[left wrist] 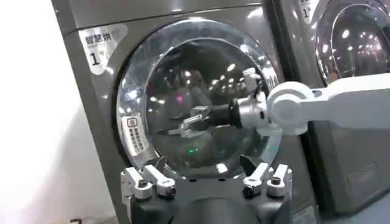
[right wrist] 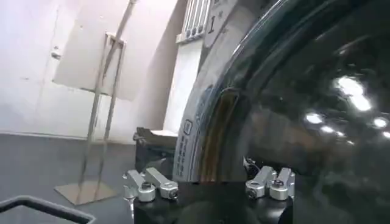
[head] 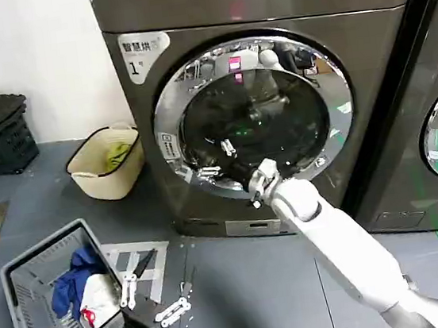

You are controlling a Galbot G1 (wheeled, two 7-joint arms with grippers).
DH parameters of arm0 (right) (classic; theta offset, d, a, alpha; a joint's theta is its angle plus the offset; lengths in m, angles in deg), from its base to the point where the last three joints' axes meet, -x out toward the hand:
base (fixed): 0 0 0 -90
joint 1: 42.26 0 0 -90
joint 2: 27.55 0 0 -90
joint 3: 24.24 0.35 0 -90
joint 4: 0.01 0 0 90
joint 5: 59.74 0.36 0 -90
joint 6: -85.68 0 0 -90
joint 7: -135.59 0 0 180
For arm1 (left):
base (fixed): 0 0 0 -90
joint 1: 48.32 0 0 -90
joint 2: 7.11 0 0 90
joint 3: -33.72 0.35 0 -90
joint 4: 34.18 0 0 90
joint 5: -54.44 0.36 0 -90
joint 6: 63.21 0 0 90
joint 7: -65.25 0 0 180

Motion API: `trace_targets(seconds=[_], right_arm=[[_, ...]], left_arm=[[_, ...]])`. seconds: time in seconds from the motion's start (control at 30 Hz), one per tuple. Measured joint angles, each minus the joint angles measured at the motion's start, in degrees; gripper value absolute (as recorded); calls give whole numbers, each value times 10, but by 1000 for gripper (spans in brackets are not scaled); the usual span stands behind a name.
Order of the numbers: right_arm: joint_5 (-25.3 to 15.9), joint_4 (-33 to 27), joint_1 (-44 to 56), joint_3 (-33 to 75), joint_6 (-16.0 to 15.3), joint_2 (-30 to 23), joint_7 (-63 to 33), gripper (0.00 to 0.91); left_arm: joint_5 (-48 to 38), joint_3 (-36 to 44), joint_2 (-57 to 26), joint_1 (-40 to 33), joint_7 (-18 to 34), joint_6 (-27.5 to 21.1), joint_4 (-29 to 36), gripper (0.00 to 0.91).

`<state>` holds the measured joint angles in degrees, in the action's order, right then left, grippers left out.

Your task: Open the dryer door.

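The door [head: 253,116] sits shut on the dryer, straight ahead of my right end effector [head: 231,162], released, fingers spread, at its lower-left rim; left end effector [head: 167,310], also released, hangs low, farther off.

Right end effector [right wrist: 210,185] open at dryer door [right wrist: 292,103] rim.

White label [head: 141,52] with a big "1" on the grey-brown dryer's upper left corner, Chinese characters above it too small to read, small unreadable sticker [head: 168,145] on the chrome door rim

Dryer door [head: 253,116] — chrome rim, dark glass
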<state>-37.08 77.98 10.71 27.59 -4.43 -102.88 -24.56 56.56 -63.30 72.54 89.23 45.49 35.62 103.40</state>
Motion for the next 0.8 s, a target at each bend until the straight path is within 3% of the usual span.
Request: trace_targets(seconds=[0.8], right_arm=[[2,-43,-44,-34,0,-28,29,907]], left_arm=[[-3,-6,1,4,-2,1,7,907]])
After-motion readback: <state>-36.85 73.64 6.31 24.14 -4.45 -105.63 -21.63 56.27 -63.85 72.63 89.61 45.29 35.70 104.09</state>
